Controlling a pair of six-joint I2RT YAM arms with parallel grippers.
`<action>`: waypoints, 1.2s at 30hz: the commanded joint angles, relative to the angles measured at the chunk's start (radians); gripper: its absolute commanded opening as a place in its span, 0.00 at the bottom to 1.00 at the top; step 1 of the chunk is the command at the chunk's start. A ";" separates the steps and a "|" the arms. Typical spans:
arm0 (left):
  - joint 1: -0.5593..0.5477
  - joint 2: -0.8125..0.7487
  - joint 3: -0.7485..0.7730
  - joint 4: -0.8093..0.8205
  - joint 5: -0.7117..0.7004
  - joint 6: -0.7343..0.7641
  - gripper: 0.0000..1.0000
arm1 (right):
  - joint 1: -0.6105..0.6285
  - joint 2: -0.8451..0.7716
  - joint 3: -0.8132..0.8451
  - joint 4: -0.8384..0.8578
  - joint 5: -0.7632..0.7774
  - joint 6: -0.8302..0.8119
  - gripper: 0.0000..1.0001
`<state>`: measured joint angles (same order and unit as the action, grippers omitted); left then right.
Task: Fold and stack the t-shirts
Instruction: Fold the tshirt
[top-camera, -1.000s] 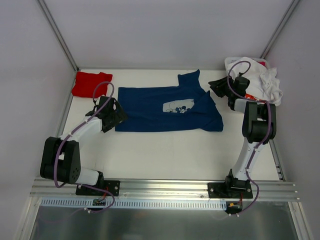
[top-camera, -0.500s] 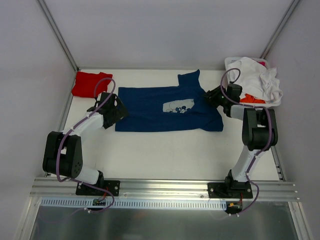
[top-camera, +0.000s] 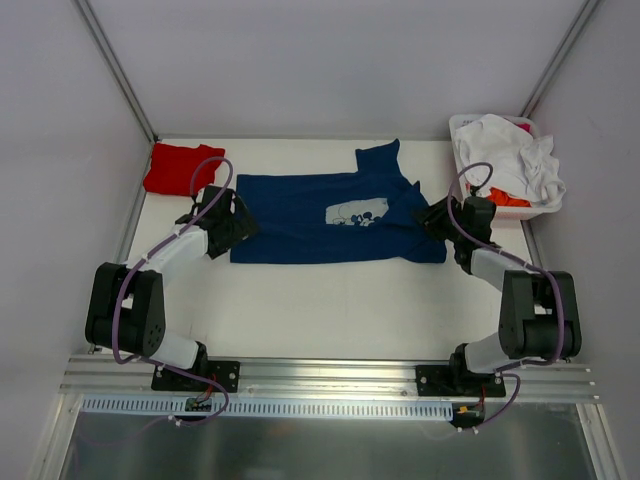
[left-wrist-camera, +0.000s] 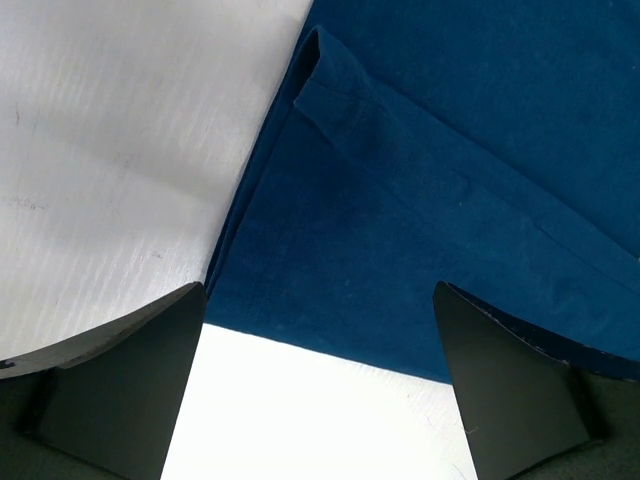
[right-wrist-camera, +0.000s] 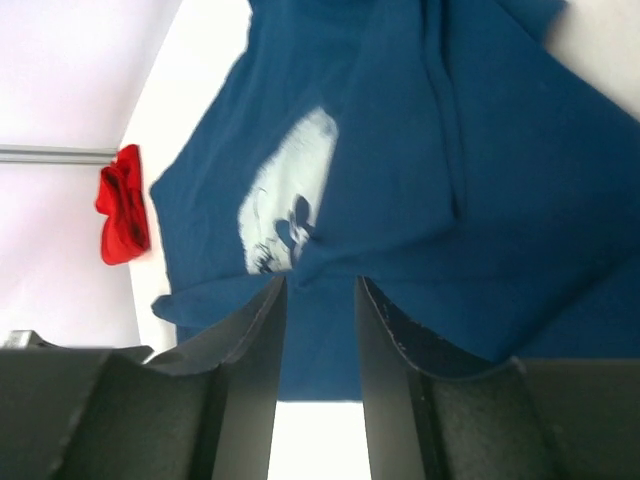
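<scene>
From above, my right arm (top-camera: 490, 265) has swung off the heap of tees (top-camera: 510, 165) to the navy t-shirt (top-camera: 330, 220) on the counter (top-camera: 330, 300); by left wrist, left fingers (left-wrist-camera: 120, 390) gape over its corner; by right wrist, right fingers (right-wrist-camera: 245, 370) stand slightly parted, empty, so folding can start.
</scene>
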<state>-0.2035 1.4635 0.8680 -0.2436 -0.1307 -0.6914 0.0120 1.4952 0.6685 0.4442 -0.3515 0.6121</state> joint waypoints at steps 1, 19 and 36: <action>-0.008 -0.043 -0.012 0.000 0.008 -0.003 0.99 | 0.006 -0.059 -0.066 0.030 0.042 -0.029 0.36; -0.007 -0.071 -0.021 0.000 -0.004 0.003 0.99 | 0.003 0.086 -0.083 0.182 0.059 -0.018 0.33; -0.008 -0.045 -0.014 0.001 -0.007 0.004 0.99 | 0.003 0.204 0.000 0.231 0.042 -0.012 0.33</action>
<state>-0.2035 1.4235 0.8516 -0.2436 -0.1310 -0.6914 0.0128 1.6878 0.6346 0.6132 -0.2966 0.5987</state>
